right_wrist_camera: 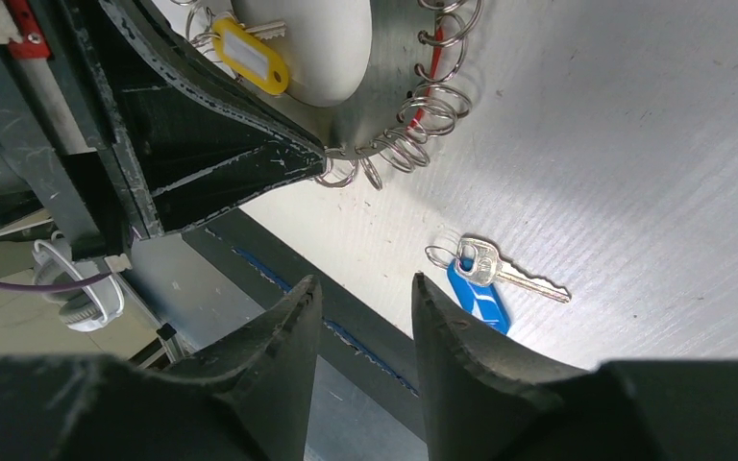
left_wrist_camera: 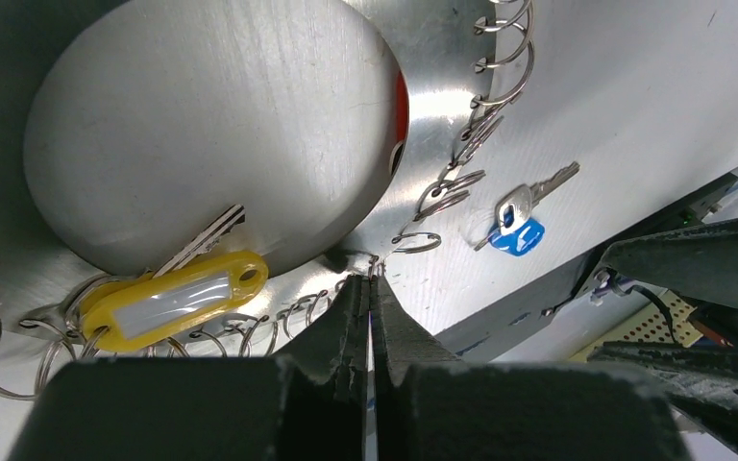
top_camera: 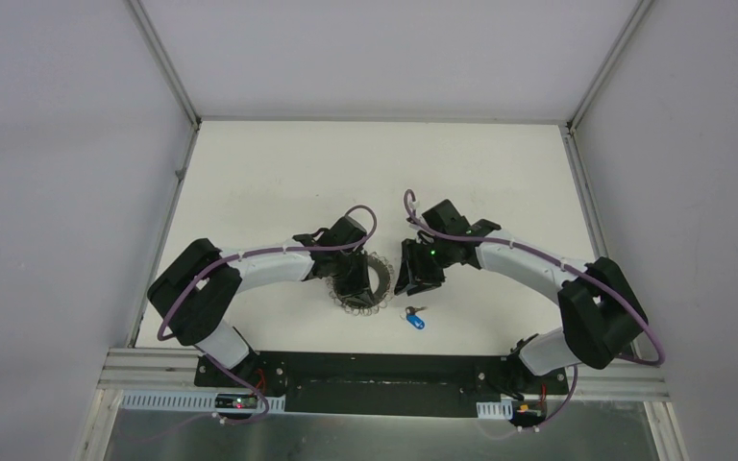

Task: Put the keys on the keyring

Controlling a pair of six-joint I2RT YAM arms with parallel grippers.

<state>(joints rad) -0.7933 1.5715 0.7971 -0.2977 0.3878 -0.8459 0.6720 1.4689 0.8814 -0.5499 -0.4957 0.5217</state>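
Both arms bend inward, wrists low — left claw (left_wrist_camera: 370, 280) pinched closed, right claw (right_wrist_camera: 366, 282) spread apart.

Bare table (left_wrist_camera: 634, 86) lies all round the blue-tagged key (left_wrist_camera: 517, 216), with the ring holder (left_wrist_camera: 423, 106) and left tool (left_wrist_camera: 371, 280) just beyond.

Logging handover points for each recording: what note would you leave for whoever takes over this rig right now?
Left gripper: shut on the rim of the keyring disc, steadying it.
Right gripper: open and empty, close to the blue-tagged key.
Yellow-tagged key: lying on the disc among its rings; I cannot tell whether it is threaded.
Blue-tagged key: loose on the table, apart from the disc.
Left to do: pick up the blue-tagged key and ring it; check the yellow one.
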